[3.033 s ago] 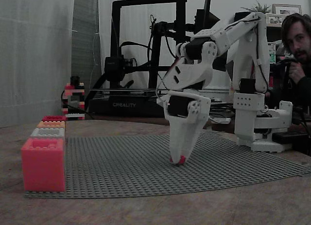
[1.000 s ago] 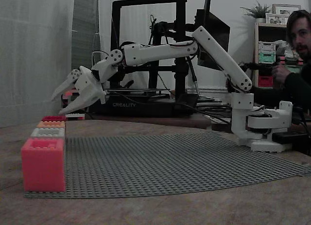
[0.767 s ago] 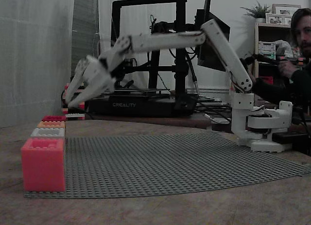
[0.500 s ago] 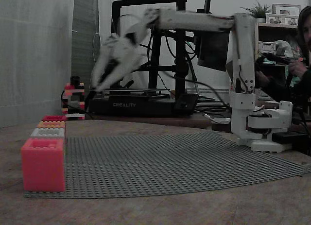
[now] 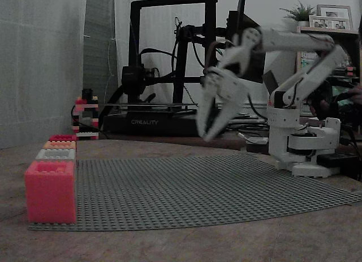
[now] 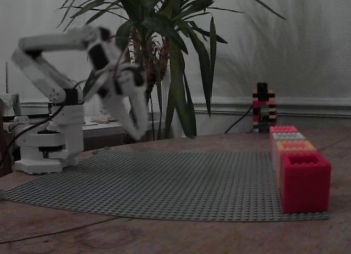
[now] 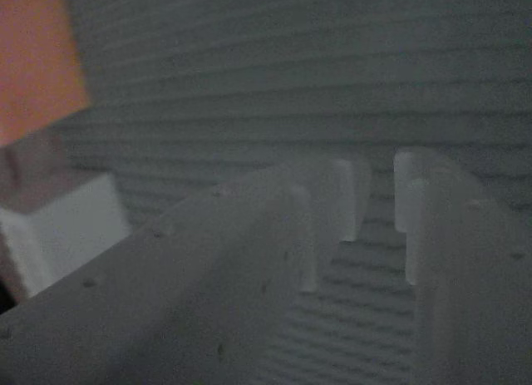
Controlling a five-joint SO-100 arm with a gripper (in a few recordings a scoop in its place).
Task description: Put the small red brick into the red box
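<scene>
Red and pale boxes stand in one row at the left edge of the grey studded mat (image 5: 198,188) in a fixed view: the coral-pink box (image 5: 50,191) is nearest to me, and the red box (image 5: 62,138) is the far one. In another fixed view this red box (image 6: 305,181) is the nearest, at the right. I cannot see the small red brick anywhere. To the right, my white arm (image 5: 294,75) is lifted above the mat, blurred. Its claw (image 5: 210,129) points down with the two fingers apart and nothing between them; in the wrist view the fingertips (image 7: 347,198) show a narrow gap.
</scene>
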